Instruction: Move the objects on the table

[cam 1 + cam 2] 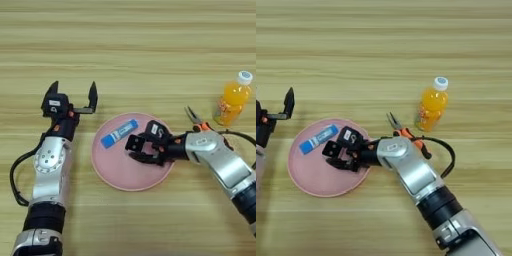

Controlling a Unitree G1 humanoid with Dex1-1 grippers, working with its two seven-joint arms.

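A blue-and-white tube (119, 133) lies on the left half of a pink round plate (120, 175). My right gripper (136, 150) hangs low over the middle of the plate, just right of the tube, with its black fingers pointing left. The small orange-drink bottle (233, 102) with a white cap stands upright far to the right on the table (130, 45). My left gripper (73, 96) is open just beyond the plate's left rim, with nothing between its fingers.
Pliers (196, 120) with orange handles lie between the plate and the bottle, right behind my right forearm. A black cable loops beside each arm.
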